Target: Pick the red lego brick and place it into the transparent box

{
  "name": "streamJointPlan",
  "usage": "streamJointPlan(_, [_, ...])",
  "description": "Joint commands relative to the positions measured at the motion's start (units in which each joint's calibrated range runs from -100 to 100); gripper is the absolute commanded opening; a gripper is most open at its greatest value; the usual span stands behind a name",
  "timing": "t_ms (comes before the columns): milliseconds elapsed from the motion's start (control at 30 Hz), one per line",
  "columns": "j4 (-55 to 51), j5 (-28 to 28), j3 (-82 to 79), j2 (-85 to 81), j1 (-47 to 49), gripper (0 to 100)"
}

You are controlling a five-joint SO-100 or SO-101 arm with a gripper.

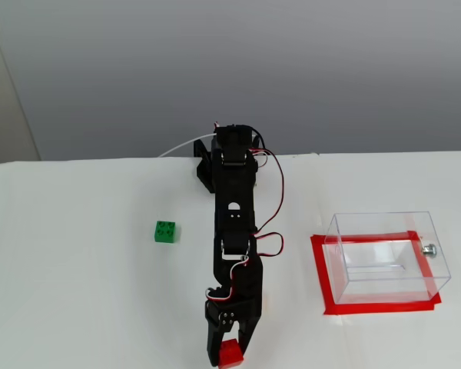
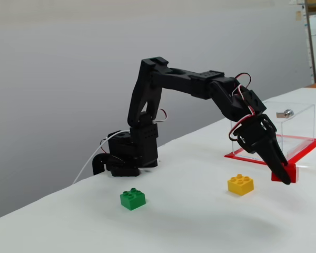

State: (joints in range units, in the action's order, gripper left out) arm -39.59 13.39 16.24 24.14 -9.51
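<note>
The red lego brick (image 1: pixel 230 354) (image 2: pixel 285 173) hangs in the air, clamped between the black fingers of my gripper (image 1: pixel 229 355) (image 2: pixel 283 175), which is shut on it. In both fixed views it is well above the white table. The transparent box (image 1: pixel 386 256) (image 2: pixel 284 129) stands on a red tape rectangle, to the right of the arm in the fixed view from above, with a silver knob on its side. The held brick is short of the box, on its near side.
A green brick (image 1: pixel 166 231) (image 2: pixel 132 198) lies on the table left of the arm. A yellow brick (image 2: pixel 240 184) lies below the raised gripper; the arm hides it in the fixed view from above. The arm base (image 1: pixel 229 157) sits at the table's back edge.
</note>
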Motion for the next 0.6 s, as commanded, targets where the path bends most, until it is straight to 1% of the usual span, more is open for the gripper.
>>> streamJointPlan(0, [-1.32,-0.23,1.03,-7.98,0.97,16])
streamJointPlan(167, [-6.71,-0.34,1.12,-15.79,2.52,16])
streamJointPlan(300, [-9.50,-2.22,1.12,-20.96,3.63,16])
streamJointPlan(500, [-12.89,-2.89,1.12,-24.87,5.92,16])
streamJointPlan(567, [-13.50,-3.94,1.12,-25.88,6.59,16])
